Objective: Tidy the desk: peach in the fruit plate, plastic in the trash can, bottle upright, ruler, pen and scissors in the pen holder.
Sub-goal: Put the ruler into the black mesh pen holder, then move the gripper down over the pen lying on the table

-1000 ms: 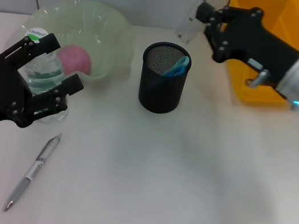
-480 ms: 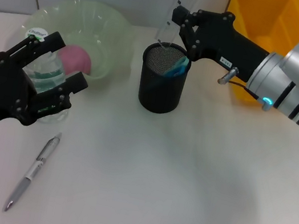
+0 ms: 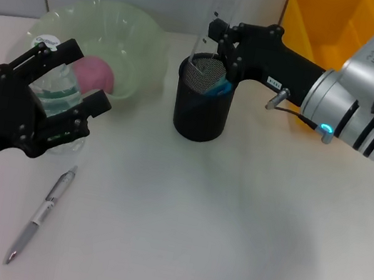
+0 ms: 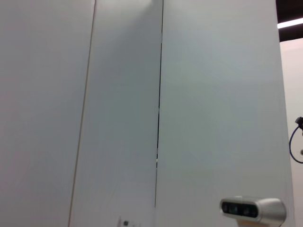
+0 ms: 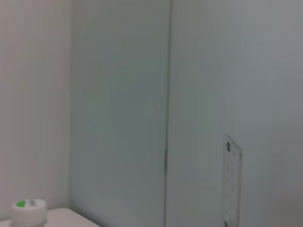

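Swung leftward, the right gripper [image 3: 218, 38] pinches the ruler [image 3: 221, 10] upright over the holder [image 3: 203, 106]. Ruler looks thin, stiff, slippery; grip its lower end. Left gripper [image 3: 52, 105] clasps the bottle [image 3: 54, 91].

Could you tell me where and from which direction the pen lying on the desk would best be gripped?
Probably mid-barrel, from straight above. The pen lies flat on the bare table, its barrel running diagonally, so the fingers should close across its narrow width. The left gripper, shut on the bottle, is nearest.
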### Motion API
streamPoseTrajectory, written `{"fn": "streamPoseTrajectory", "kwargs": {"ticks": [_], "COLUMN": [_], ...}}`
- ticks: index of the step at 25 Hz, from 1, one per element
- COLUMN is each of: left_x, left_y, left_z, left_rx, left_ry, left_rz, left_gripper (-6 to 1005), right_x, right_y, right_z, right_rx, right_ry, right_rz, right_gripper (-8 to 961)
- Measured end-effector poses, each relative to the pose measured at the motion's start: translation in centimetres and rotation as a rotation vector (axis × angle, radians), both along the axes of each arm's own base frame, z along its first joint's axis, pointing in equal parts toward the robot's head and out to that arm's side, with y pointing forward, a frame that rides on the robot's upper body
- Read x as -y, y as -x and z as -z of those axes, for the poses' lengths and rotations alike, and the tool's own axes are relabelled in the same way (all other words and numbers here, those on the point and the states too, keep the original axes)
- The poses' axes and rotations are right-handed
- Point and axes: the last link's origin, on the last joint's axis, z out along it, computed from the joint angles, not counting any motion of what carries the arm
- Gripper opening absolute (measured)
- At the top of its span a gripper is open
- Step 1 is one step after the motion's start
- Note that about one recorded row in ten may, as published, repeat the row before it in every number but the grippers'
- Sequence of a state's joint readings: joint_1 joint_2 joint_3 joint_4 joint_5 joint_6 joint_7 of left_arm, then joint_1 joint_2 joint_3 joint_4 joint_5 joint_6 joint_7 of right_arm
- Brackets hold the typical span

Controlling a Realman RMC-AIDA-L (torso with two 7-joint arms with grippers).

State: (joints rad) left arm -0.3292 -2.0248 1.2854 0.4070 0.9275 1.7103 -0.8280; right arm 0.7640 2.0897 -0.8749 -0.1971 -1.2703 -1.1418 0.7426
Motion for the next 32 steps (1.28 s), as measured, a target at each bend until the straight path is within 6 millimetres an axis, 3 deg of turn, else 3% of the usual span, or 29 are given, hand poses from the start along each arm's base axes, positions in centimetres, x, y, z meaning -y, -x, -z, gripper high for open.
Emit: {"fn": "streamPoseTrajectory", "kwargs": {"ticks": [3,15,22,24,29,32], "left_x": [0.1,0.1,0.3,0.4,0.7,0.8], "left_y": [0.0,-0.1,0.3,0.4,1.2,1.5], "left_z": [-0.1,-0.2,-0.6,-0.7,-1.7,-2.0], "left_rx": [0.002,-0.002,-0.014,-0.014,0.015,0.021], "left_ry": [0.000,0.005,0.003,0.006,0.069,0.092], "left_rz": [0.004,0.019,0.018,0.017,-0.026,-0.050], "left_gripper": [856,856,855,855,855,854], "right_x": [-0.2,0.5,1.4,2.6,4.5,5.0], "right_y": [-0.2,-0.3,-1.1,-1.3,-2.2,-2.7], "right_z": [0.0,-0.6,-3.8,-5.4,-7.5,-8.0], "right_rx": [-0.015,-0.083,-0.181,-0.208,-0.238,-0.235], "right_ry": [0.012,0.020,-0.002,-0.009,-0.014,-0.017], "right_rz": [0.035,0.028,0.005,-0.050,-0.086,-0.081], "right_gripper": [11,331,491,537,760,805]}}
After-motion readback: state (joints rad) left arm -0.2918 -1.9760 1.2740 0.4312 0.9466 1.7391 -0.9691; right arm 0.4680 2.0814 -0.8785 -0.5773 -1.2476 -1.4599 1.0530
